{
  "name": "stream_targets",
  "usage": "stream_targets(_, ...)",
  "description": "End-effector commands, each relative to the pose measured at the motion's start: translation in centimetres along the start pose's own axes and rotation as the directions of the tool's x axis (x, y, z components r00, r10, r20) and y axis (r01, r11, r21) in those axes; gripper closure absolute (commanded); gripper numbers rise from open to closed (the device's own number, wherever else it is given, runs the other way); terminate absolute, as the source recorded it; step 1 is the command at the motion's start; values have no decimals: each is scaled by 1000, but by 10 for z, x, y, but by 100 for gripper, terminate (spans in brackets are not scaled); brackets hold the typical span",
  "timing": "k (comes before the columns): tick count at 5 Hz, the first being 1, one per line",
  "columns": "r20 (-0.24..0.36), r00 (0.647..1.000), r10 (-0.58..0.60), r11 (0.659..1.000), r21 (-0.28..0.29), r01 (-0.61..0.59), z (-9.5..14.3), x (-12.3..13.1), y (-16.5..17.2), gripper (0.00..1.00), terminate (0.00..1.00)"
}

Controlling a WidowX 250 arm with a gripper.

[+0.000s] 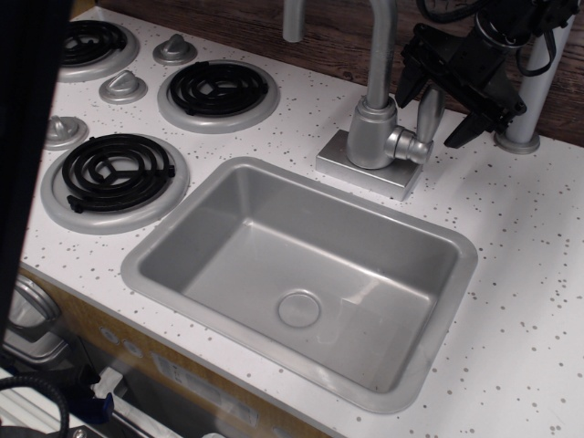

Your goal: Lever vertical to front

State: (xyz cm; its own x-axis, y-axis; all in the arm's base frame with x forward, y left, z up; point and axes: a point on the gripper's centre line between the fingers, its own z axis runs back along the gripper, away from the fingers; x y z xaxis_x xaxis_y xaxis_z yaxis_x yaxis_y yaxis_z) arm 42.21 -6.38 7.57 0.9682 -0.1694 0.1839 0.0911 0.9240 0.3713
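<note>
Far left: dark blurred vertical band (27,155) covering the frame edge; what it is cannot be told.

Cooktop, left half of white speckled counter (520,237): three black coil burners on silver rings, rear-left (91,44), rear-centre (217,89), front (116,172). Conical silver stove knobs stand between them: (173,47), (121,86), (62,130).

Centre: rectangular grey sink basin (301,274), sunk in the counter, round drain (298,308) in its floor.

Behind the sink's rear rim: grey tap body (372,132) on a square base plate (365,169); curved spout pipe (381,46) rises from it and leaves the frame at the top.

The lever (428,114): short matte-silver handle on a stubby side pivot (412,146) at the right of the tap body. It stands upright, close to vertical, its top reaching up between the gripper's fingers.

Upper right: black gripper (447,91), tilted, hanging above the pivot. Fingers spread wide, one (409,82) left of the lever, the other (470,123) right of it. Nothing is clamped; contact with the lever cannot be told.

Far right: grey post (534,91) standing on a round foot on the counter.
</note>
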Motion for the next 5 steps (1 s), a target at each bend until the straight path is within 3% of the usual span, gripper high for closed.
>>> stream_targets(1, 25, 999, 31, 999, -8, -31, 15, 11, 11, 100, 0)
stream_targets(3, -164, 980, 113, 993, -5, -116, 23, -19, 7, 100, 0)
stream_targets(5, -271, 956, 114, 987, -79, -140, 0, -38, 5, 100, 0)
